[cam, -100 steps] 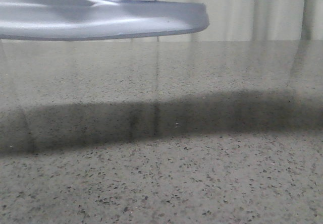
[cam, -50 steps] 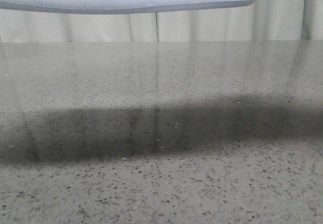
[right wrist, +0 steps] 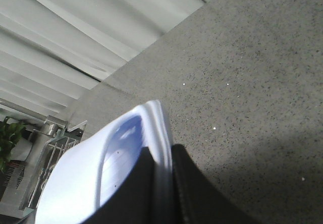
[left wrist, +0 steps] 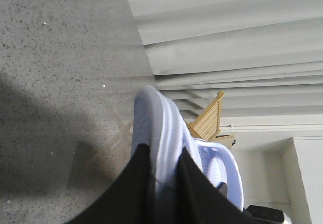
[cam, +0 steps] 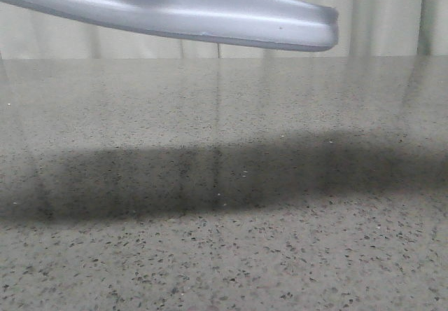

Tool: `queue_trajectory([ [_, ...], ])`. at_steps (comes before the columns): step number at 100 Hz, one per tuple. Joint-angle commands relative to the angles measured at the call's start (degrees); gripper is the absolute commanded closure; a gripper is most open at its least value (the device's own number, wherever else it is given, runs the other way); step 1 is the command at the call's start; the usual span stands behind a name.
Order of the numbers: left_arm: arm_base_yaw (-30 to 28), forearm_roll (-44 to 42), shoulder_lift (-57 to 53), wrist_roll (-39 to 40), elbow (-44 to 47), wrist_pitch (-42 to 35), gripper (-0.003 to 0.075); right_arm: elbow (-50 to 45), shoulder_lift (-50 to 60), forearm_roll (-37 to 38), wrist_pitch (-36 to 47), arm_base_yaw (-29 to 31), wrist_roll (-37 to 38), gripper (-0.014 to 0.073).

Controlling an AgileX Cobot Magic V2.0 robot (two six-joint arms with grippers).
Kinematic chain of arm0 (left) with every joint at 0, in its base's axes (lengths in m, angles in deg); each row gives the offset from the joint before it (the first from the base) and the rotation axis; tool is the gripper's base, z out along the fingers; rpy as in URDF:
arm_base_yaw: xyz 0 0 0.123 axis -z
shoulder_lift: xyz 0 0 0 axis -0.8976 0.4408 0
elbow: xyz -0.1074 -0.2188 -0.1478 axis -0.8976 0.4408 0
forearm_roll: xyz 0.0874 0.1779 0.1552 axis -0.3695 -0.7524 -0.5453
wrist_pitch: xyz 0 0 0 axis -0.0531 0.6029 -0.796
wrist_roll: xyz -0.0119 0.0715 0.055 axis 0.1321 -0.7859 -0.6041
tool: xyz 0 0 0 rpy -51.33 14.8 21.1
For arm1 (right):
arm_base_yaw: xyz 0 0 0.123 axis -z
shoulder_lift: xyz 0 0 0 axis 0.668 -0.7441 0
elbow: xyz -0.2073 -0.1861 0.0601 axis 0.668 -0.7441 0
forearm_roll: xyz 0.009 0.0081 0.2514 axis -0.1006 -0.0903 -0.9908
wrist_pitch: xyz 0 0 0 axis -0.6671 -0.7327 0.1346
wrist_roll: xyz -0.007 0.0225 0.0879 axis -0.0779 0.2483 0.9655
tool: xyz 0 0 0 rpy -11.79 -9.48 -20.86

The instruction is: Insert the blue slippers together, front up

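Observation:
In the front view one pale blue slipper (cam: 210, 13) hangs above the speckled grey table (cam: 231, 255), sole edge toward the camera and its right end tilted down. Neither gripper shows in that view. In the left wrist view my left gripper (left wrist: 164, 149) is shut on the edge of a blue slipper (left wrist: 151, 115), whose wide strap (left wrist: 224, 168) arches behind the fingers. In the right wrist view my right gripper (right wrist: 161, 149) is shut on the rim of a blue slipper (right wrist: 75, 183), with its footbed facing the camera. I cannot tell which of them is the one in the front view.
A pale curtain (cam: 294, 10) hangs behind the table's far edge. A wooden rack (left wrist: 208, 119) stands beyond the table in the left wrist view. A metal rack (right wrist: 53, 138) and a green plant (right wrist: 10, 138) lie off the table in the right wrist view.
In the front view the slipper rose toward the top edge, then tilted so its right end dips lower and sits slightly further left.

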Motion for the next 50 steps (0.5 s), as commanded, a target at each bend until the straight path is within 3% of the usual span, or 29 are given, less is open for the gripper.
queue_trajectory([
  [1,0.37,6.06,-0.03,-0.01,-2.23,3.33,0.0704,0.66,0.14,-4.48,0.69,0.04,-1.25,0.0701],
  [36,0.37,11.73,-0.03,-1.50,-2.23,4.15,0.0704,-5.80,0.14,-13.56,3.47,0.04,-1.25,0.0701],
  [50,0.37,12.56,-0.03,-1.50,-2.23,4.27,0.0704,-7.42,0.14,-18.88,3.34,0.04,-4.96,0.0701],
])
